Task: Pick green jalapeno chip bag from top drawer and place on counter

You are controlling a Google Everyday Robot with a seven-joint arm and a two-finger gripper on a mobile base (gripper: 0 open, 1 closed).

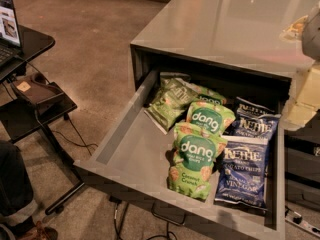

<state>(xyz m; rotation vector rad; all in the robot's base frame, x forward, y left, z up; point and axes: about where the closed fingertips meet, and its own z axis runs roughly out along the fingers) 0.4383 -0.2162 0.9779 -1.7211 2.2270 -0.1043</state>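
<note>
Reach step: my gripper [304, 96] hovers off the right edge of the counter [225, 24], wide open, and must descend onto the green jalapeno chip bag [170, 105] at the back of the top drawer [132, 151].

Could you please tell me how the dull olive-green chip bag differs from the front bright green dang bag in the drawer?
The dull olive-green crinkly chip bag lies at the back of the wide grey metal drawer; the front bright green dang bag lies near its front. The olive bag lacks the dang bag's teal oval. Both lie flat. The pincer is at the right edge, touching neither.
</note>
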